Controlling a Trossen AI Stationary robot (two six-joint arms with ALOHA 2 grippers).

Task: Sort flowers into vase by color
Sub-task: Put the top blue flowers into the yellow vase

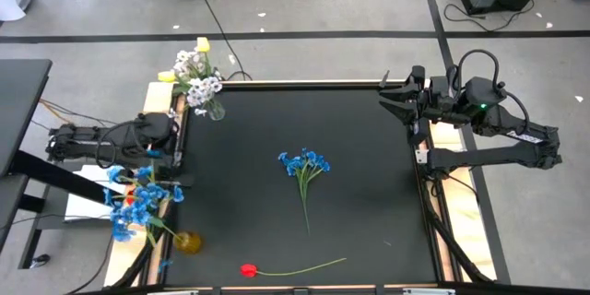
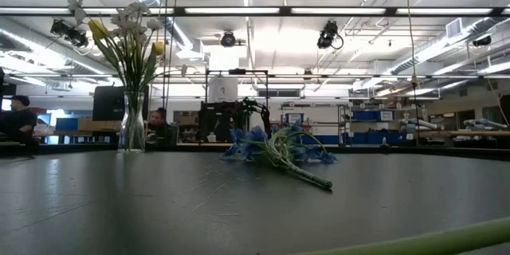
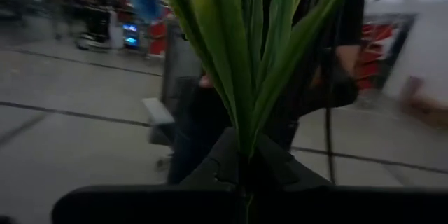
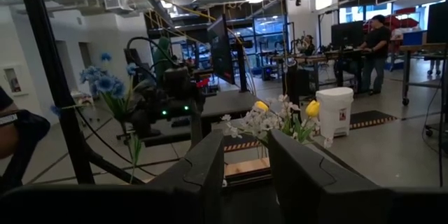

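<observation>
Off the table's (image 1: pixel 369 194) left edge, left tool (image 1: pixel 175 159) pinches blue flowers (image 1: pixel 138 194).

Landmark: the blue flower bunch (image 1: pixel 304 165), lying flat near the middle of the black table (image 1: pixel 369 212).

- Toward the right edge: bare surface, passage open up to the right gripper (image 1: pixel 395 103), which waits at the far right corner.
- Toward the far left corner: clear vase (image 1: pixel 215 107) of white and yellow flowers (image 1: pixel 196 67) stands upright, an obstacle.
- Toward the near edge: red tulip (image 1: pixel 249 270) lies flat, stalk trailing rightward.
- Toward the near left corner: amber vase (image 1: pixel 188 241).
- Left edge: left gripper (image 1: pixel 171 155) with blue stems (image 1: pixel 138 194) occupies the space.
</observation>
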